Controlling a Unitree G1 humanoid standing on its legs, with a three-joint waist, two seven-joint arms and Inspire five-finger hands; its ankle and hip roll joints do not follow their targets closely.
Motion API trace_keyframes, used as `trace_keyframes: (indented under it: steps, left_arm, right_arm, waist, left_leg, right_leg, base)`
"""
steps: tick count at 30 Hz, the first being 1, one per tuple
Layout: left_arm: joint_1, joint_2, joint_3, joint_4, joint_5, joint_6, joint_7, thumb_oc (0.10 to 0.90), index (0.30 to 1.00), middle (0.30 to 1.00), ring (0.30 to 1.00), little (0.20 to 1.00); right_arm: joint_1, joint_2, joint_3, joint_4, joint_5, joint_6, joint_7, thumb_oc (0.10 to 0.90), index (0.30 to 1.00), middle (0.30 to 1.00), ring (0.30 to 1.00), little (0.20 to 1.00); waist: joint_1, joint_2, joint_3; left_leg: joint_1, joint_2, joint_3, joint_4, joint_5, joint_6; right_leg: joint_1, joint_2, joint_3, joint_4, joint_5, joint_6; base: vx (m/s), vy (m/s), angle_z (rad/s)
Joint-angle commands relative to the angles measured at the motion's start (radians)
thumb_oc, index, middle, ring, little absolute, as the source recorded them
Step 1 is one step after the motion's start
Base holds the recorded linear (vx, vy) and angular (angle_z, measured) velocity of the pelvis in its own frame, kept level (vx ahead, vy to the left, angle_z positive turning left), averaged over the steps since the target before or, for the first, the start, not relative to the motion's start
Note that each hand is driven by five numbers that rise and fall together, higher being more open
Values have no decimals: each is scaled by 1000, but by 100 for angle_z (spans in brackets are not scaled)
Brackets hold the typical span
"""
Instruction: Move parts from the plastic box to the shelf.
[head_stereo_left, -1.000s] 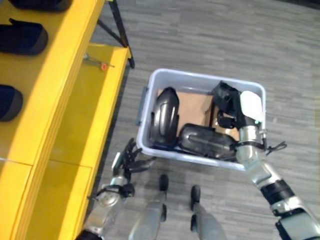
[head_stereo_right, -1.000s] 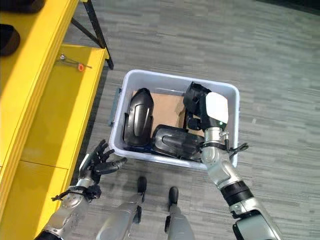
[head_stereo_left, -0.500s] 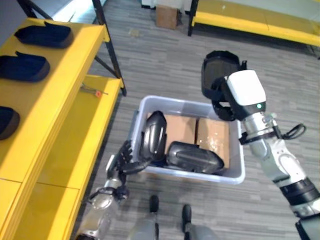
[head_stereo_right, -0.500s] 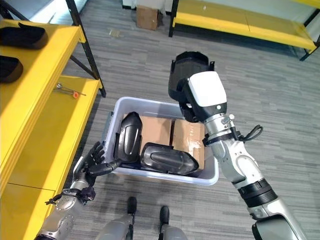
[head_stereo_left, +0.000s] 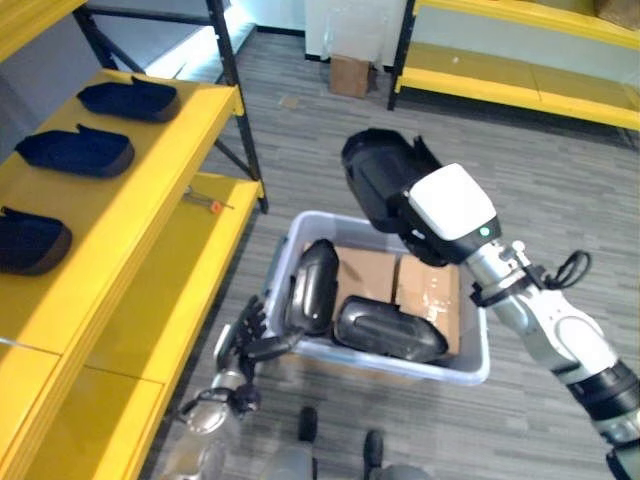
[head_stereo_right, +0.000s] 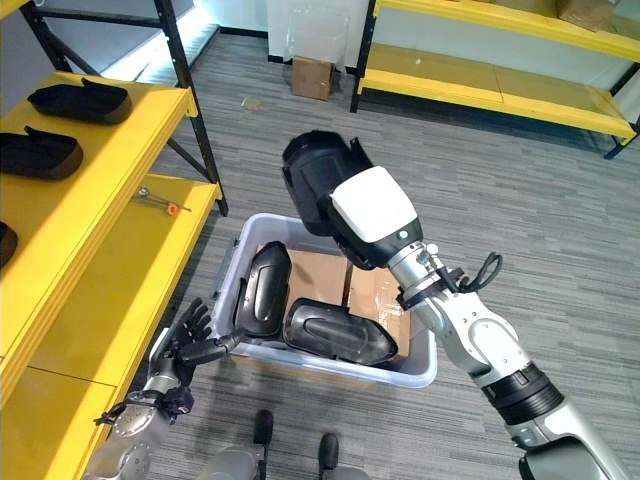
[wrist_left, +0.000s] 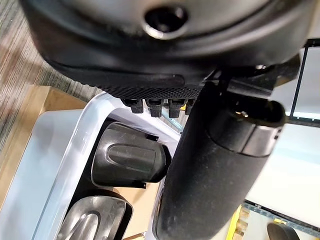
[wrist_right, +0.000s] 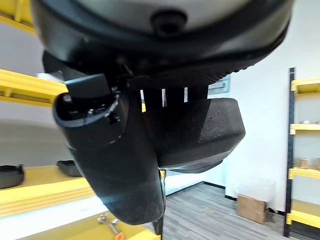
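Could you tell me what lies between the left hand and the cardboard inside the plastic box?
In the right eye view, the box wall and an upright black part stand between the left hand and the cardboard.

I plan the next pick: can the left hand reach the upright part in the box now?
Probably yes. The left hand is open beside the box wall, the upright part stands just inside that wall, and nothing covers it.
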Motion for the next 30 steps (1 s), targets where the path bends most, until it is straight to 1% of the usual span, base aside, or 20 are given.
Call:
trace_keyframes:
  steps: [1,3,4,5,6,7,8,10,11,12,13,14,15,16,17,18,21,24,25,30]
  left_arm:
    - [-8,12,-39,-22,13,-75,7,900,1000,1000,1000,1000]
    - [-1,13,-42,-40,15,-76,7,900,1000,1000,1000,1000]
    - [0,17,-41,-50,19,-75,10,900,1000,1000,1000,1000]
    - [-2,19,-42,-50,29,-74,10,900,1000,1000,1000,1000]
    - [-6,24,-39,-54,47,-74,17,900,1000,1000,1000,1000]
    - [-10,26,-37,-54,50,-73,21,900,1000,1000,1000,1000]
    - [-11,26,-29,-65,52,-80,19,900,1000,1000,1000,1000]
    - [-18,21,-29,-62,51,-80,18,900,1000,1000,1000,1000]
    - [-21,18,-29,-63,53,-78,18,900,1000,1000,1000,1000]
    - [-31,18,-32,-61,58,-74,22,900,1000,1000,1000,1000]
    - [-47,21,-42,-58,58,-72,19,900,1000,1000,1000,1000]
    - [-50,24,-43,-63,59,-72,16,900,1000,1000,1000,1000]
    - [-50,26,-46,-61,65,-69,11,900,1000,1000,1000,1000]
    - [-49,25,-46,-61,66,-69,11,900,1000,1000,1000,1000]
    - [-46,21,-45,-68,69,-67,3,900,1000,1000,1000,1000]
    - [-45,25,-45,-66,72,-66,3,900,1000,1000,1000,1000]
    - [-40,42,-22,-82,92,-68,-4,900,1000,1000,1000,1000]
    - [-28,47,-2,-82,98,-68,-7,900,1000,1000,1000,1000]
    - [-21,53,6,-90,105,-70,-8,900,1000,1000,1000,1000]
    - [-3,54,31,-103,119,-65,-7,900,1000,1000,1000,1000]
  right_arm:
    - [-122,-7,-17,-79,62,-6,-104,400,300,300,300,300]
    - [-139,-15,-16,-87,70,-7,-111,400,300,300,300,300]
    - [-141,-18,-23,-100,71,-7,-112,400,300,300,300,300]
    - [-139,-21,-30,-102,76,-6,-116,400,300,300,300,300]
    - [-129,-32,-44,-112,71,-4,-125,400,300,300,300,300]
    - [-126,-46,-47,-112,60,4,-125,400,300,300,300,300]
    - [-112,-65,-60,-123,47,9,-135,400,300,300,300,300]
    - [-81,-87,-94,-144,43,8,-148,400,300,300,300,300]
    - [-70,-97,-110,-153,38,9,-154,400,300,300,300,300]
    - [-50,-114,-134,-164,34,12,-165,400,300,300,300,300]
    - [-28,-132,-163,-169,27,23,-180,400,300,300,300,300]
    - [-20,-140,-177,-176,23,25,-181,400,300,300,300,300]
    - [-16,-139,-187,-178,28,26,-179,400,300,300,300,300]
    - [-14,-140,-188,-179,28,26,-179,400,300,300,300,300]
    - [-3,-141,-212,-195,19,27,-181,400,300,300,300,300]
    - [-2,-138,-210,-191,17,30,-172,400,300,300,300,300]
    - [-6,-128,-213,-198,22,30,-166,400,300,300,300,300]
    - [10,-119,-227,-213,17,27,-154,400,300,300,300,300]
    - [9,-113,-225,-225,11,24,-147,400,300,300,300,300]
    - [-18,-99,-198,-243,-16,21,-125,400,300,300,300,300]
  waist:
    - [25,4,-164]
    - [26,11,-141]
    - [26,13,-126]
    - [25,15,-114]
    - [14,9,-103]
    - [6,2,-101]
    - [-1,-13,-99]
    - [-10,-23,-110]
    - [-21,-27,-120]
    - [-39,-27,-128]
    - [-60,-15,-146]
    - [-66,-3,-157]
    - [-71,10,-171]
    - [-73,10,-173]
    - [-78,27,-194]
    - [-67,30,-198]
    - [-55,23,-198]
    - [-41,19,-205]
    - [-30,16,-207]
    - [-3,-4,-223]
  left_leg:
    - [-24,155,10,-37,121,-76]
    - [-50,154,-3,-37,140,-83]
    - [-69,153,14,-27,150,-79]
    - [-89,148,39,-9,151,-72]
    - [-105,157,114,34,136,-57]
    - [-107,169,162,74,110,-44]
    - [-102,206,191,177,60,-43]
    - [-76,247,206,206,37,-49]
    - [-50,279,224,222,24,-63]
    - [-24,342,273,243,42,-80]
    - [23,400,320,223,66,-104]
    - [52,406,325,191,60,-114]
    - [78,392,328,120,50,-120]
    - [86,387,330,104,56,-118]
    - [105,353,369,5,18,-113]
    - [106,330,350,-2,11,-111]
    - [106,285,335,-2,-6,-94]
    - [103,255,328,-11,-23,-84]
    - [99,235,315,-8,-35,-76]
    - [93,196,295,-15,-56,-60]
  right_leg:
    - [-62,28,-50,154,-142,-8]
    - [-72,29,-81,167,-150,-15]
    - [-79,22,-110,180,-154,-20]
    - [-87,14,-130,190,-154,-22]
    - [-99,0,-157,205,-155,-24]
    - [-112,-14,-179,216,-155,-26]
    - [-121,-38,-203,229,-158,-32]
    - [-118,-55,-237,234,-167,-38]
    - [-113,-62,-243,242,-183,-33]
    - [-115,-72,-274,263,-195,-37]
    - [-124,-95,-324,291,-207,-34]
    - [-127,-107,-342,305,-212,-28]
    - [-124,-117,-353,310,-211,-15]
    - [-122,-119,-355,310,-210,-12]
    - [-120,-155,-377,315,-197,9]
    - [-115,-169,-375,312,-189,15]
    - [-99,-213,-389,312,-157,38]
    - [-75,-241,-414,294,-141,58]
    - [-66,-251,-420,283,-127,68]
    - [-36,-275,-447,248,-92,95]
  base:
    - [-88,-85,8]
    - [-121,-95,20]
    - [-153,-63,45]
    - [-185,-62,67]
    - [-181,-54,98]
    - [-196,-56,142]
    - [-140,-29,145]
    - [-21,3,100]
    - [72,18,103]
    - [73,103,107]
    - [36,172,105]
    - [62,239,92]
    - [68,157,111]
    - [83,274,120]
    - [85,291,92]
    - [109,360,79]
    - [90,202,70]
    - [84,166,42]
    - [90,161,52]
    - [83,109,31]
